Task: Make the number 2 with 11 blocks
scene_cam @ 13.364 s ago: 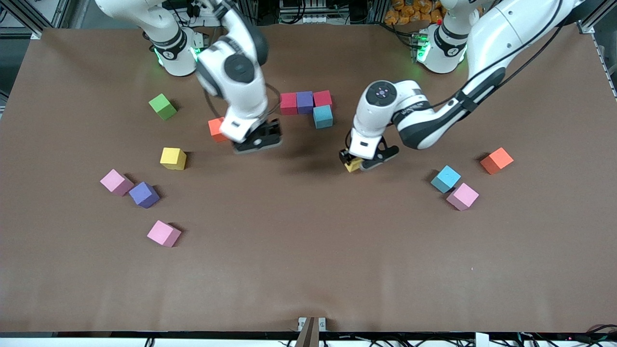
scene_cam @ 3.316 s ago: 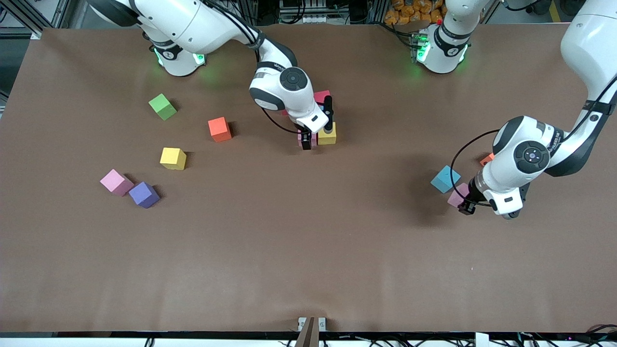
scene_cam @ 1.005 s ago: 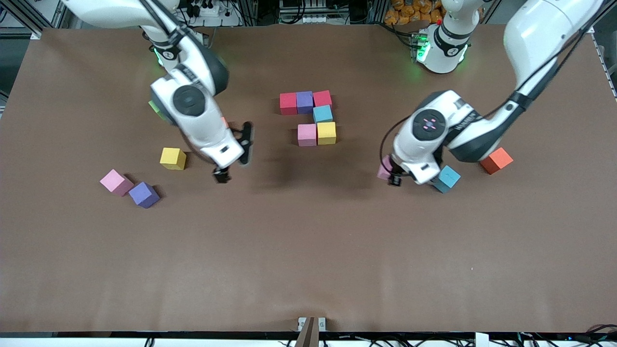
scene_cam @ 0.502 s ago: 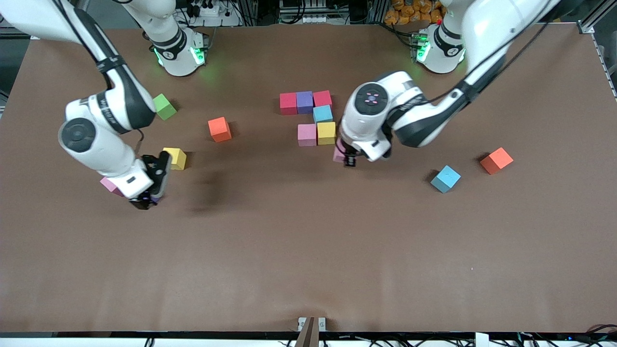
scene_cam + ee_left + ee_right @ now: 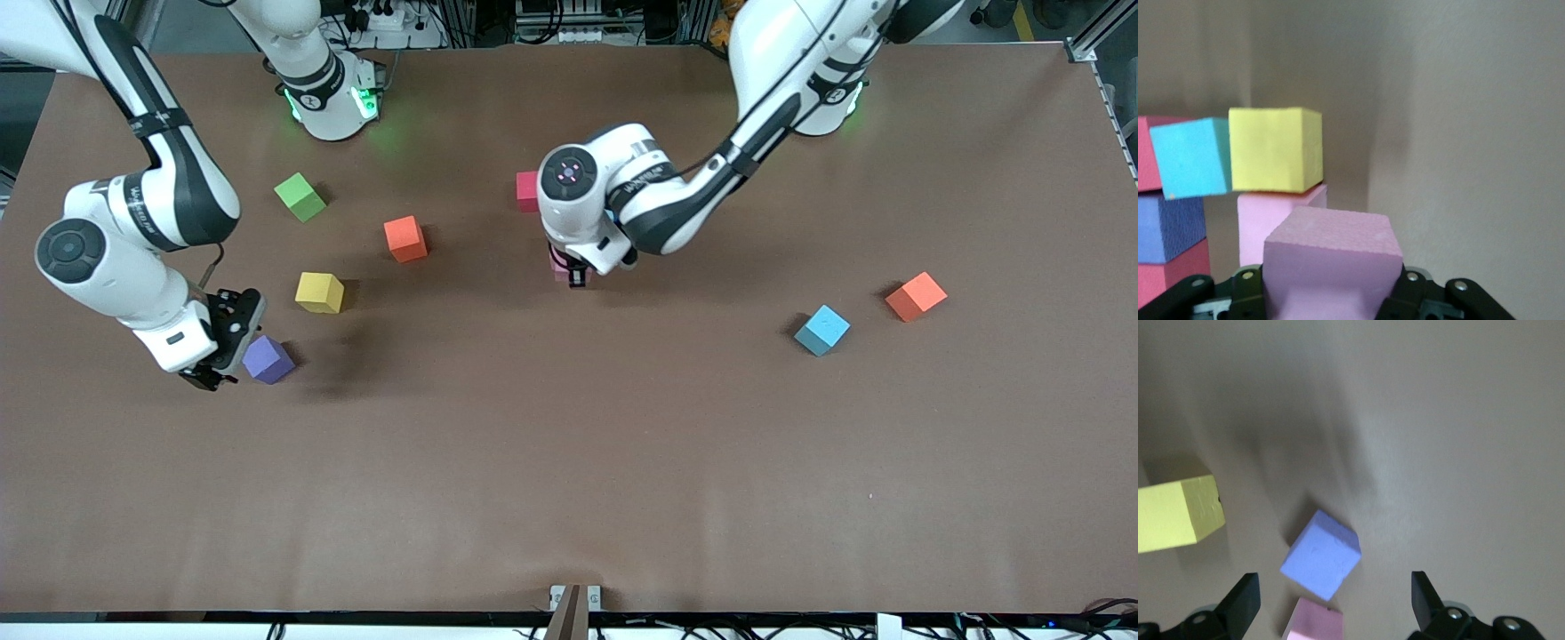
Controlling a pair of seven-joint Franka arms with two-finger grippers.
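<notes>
My left gripper [image 5: 576, 272] is shut on a pink block [image 5: 1331, 263], low over the table right beside the figure's pink block [image 5: 1281, 203]. That block adjoins a yellow block [image 5: 1275, 148]; the figure also has a light blue block [image 5: 1190, 157], a purple block [image 5: 1168, 227] and two red blocks [image 5: 1165, 277]. In the front view the left arm covers this partial number 2 except one red block [image 5: 526, 191]. My right gripper [image 5: 1333, 603] is open over a loose purple block [image 5: 267, 358] and a loose pink block [image 5: 1315, 623], touching neither.
Loose on the table are a yellow block [image 5: 319, 292], an orange block [image 5: 404, 238] and a green cube [image 5: 300, 196] toward the right arm's end. A light blue block [image 5: 821, 330] and another orange block [image 5: 916, 296] lie toward the left arm's end.
My left gripper carried the pink block from beside the loose light blue block to beside the figure's pink block. My right gripper moved over the purple and pink blocks and stayed open.
</notes>
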